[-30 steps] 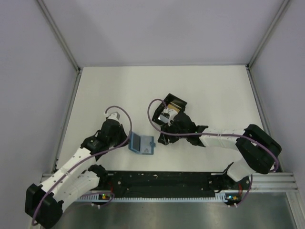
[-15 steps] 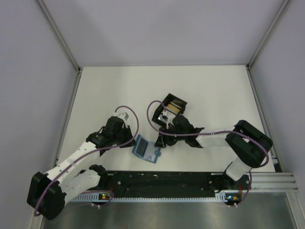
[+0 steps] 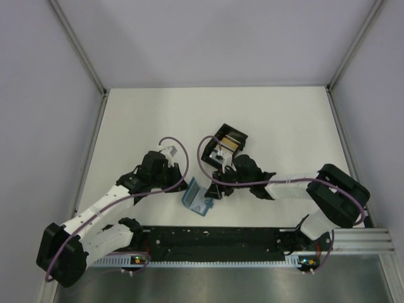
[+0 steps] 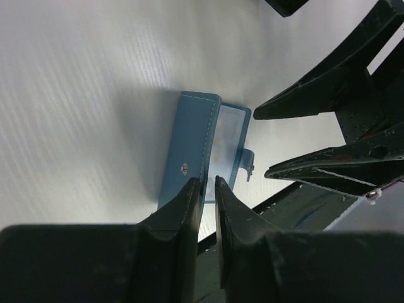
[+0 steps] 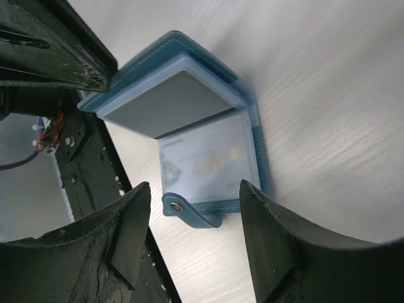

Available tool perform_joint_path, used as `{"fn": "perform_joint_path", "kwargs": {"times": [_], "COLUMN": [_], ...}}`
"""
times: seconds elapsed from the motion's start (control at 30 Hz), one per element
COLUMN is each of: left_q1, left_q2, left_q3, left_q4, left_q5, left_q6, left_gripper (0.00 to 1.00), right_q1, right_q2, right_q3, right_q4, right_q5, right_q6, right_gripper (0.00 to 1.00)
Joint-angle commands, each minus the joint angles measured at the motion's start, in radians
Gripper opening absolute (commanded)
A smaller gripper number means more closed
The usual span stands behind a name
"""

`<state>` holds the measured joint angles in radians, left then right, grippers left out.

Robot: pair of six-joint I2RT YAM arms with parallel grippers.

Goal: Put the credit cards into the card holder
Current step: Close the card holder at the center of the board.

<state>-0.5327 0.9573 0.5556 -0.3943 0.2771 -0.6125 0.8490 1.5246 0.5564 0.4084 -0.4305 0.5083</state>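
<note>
**Card holder [image 4: 189, 145] partly filled**

Soft and blue, it lies open just past the wide, empty right jaws. A flat grey card [image 5: 167, 104] and a shiny white card [image 5: 208, 158] sit inside. Left jaws stand nearly shut at its cover edge; I cannot tell if they pinch it. An orange card [image 3: 233, 144] waits in the black tray [image 3: 222, 130].

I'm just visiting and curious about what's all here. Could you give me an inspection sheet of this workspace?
Surface: white table.
Job's things: card holder half-open, grey card and pale card sleeved; more credit cards in black tray.
Clutter: nothing seen.
Grippers: left gripper, jaws narrow, at the raised cover's edge; right gripper, jaws open, above it, empty.
Cables: purple cables loop over both arms.
Surroundings: pale walls, metal frame posts.
</note>
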Motion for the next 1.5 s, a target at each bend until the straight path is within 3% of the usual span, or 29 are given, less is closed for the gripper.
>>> {"fn": "perform_joint_path", "kwargs": {"times": [0.0, 0.43, 0.53, 0.8, 0.9, 1.17, 1.47], "left_q1": [-0.016, -0.046, -0.052, -0.076, -0.093, -0.147, -0.164], "left_q2": [0.021, 0.078, 0.092, 0.127, 0.161, 0.258, 0.267], "left_q3": [0.000, -0.054, -0.068, -0.105, -0.114, -0.125, -0.152], "left_q4": [0.113, 0.216, 0.241, 0.316, 0.342, 0.356, 0.361], "left_q5": [0.088, 0.140, 0.142, 0.142, 0.143, 0.123, 0.076], "left_q6": [-0.001, -0.043, -0.055, -0.093, -0.098, -0.090, -0.098], "left_gripper": [0.20, 0.20, 0.18, 0.18, 0.17, 0.10, 0.10], "right_q1": [0.010, 0.044, 0.045, 0.047, 0.047, 0.048, 0.047], "right_q2": [0.012, 0.092, 0.077, 0.072, 0.074, -0.013, -0.260], "right_q3": [0.010, 0.050, 0.030, -0.003, -0.013, -0.058, -0.122], "right_q4": [0.090, 0.086, 0.098, 0.078, 0.063, 0.050, -0.014], "right_q5": [-0.126, -0.252, -0.258, -0.292, -0.283, -0.124, 0.166], "right_q6": [-0.025, -0.060, -0.057, -0.079, -0.085, -0.056, 0.036], "right_gripper": [0.58, 0.55, 0.50, 0.21, 0.17, 0.24, 0.33]}}
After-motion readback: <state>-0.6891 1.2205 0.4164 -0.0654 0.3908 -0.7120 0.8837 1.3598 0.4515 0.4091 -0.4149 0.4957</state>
